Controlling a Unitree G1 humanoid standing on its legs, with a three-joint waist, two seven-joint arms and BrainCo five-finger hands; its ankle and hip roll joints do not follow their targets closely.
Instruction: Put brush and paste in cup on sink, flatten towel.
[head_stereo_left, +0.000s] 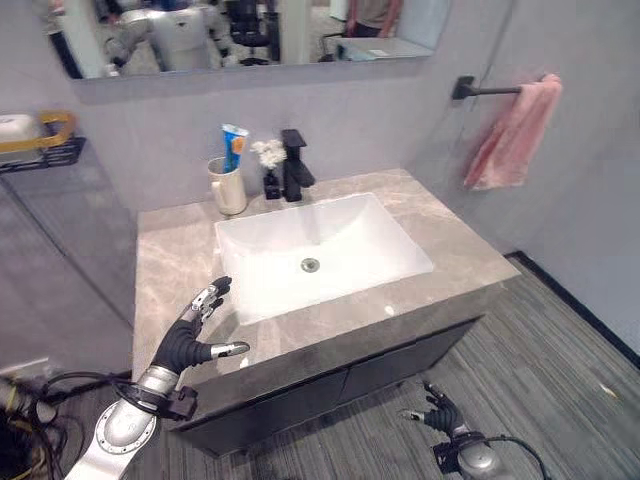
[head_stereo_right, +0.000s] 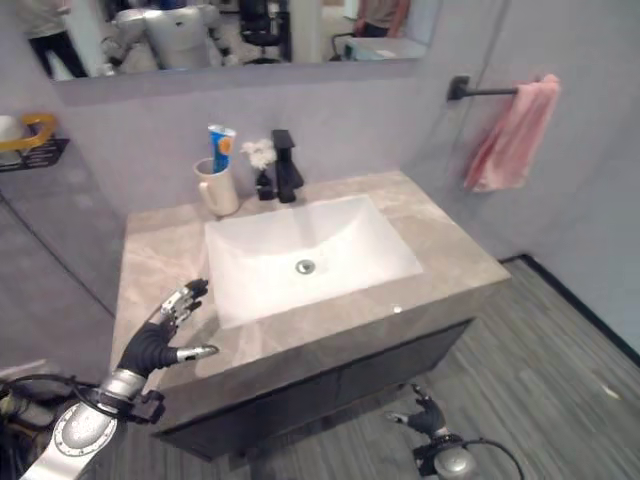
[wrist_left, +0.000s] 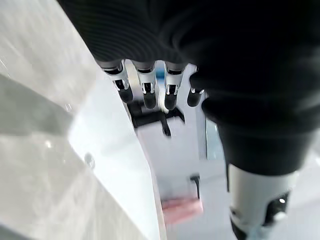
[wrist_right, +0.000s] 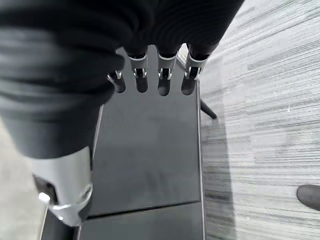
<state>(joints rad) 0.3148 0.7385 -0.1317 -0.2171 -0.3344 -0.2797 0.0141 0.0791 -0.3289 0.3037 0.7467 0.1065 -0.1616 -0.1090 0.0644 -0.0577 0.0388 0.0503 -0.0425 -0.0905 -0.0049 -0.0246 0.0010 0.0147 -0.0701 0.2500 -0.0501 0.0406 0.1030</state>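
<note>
Both robot hands, left (head_stereo_left: 195, 335) and right (head_stereo_left: 440, 412), look open and empty; towel (head_stereo_left: 512, 135) hangs bunched.

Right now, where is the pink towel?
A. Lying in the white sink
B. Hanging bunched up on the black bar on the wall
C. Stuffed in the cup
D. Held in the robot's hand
B: the pink towel hangs bunched on the black bar on the wall to the right of the sink, while the left hand is open over the counter's front left corner and holds nothing.
</note>
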